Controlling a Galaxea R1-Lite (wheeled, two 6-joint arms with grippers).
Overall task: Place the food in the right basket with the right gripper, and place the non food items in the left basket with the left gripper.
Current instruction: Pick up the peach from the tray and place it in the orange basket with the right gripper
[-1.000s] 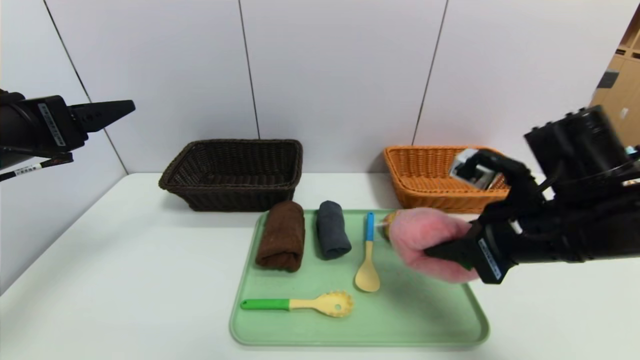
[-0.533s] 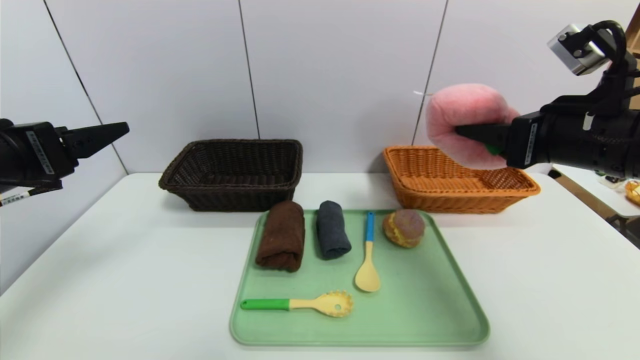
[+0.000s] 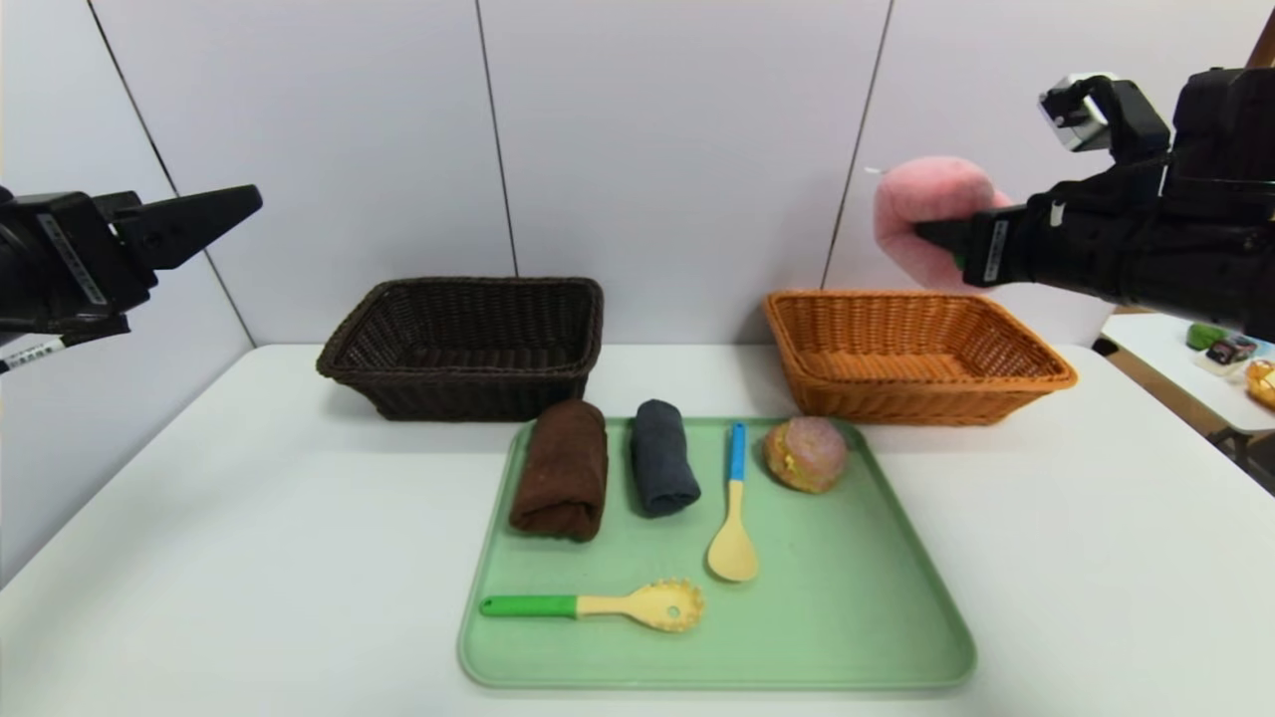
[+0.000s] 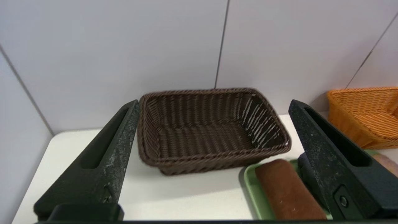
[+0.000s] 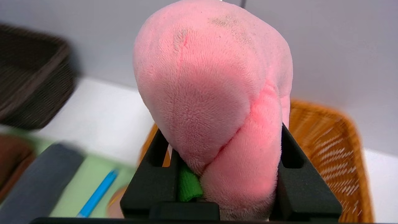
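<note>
Right gripper (image 3: 941, 236) clamps pink plush peach (image 3: 921, 214) between its fingers, raised above orange basket (image 3: 911, 354). Left gripper (image 4: 214, 155) hovers spread wide, holding nothing, facing brown basket (image 3: 468, 344).

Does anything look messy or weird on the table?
Nothing is spilled or broken. The towels, spoons and bun lie neatly on the green tray. The only odd sight is the pink plush peach, squeezed in the right tool high above the orange basket.
</note>
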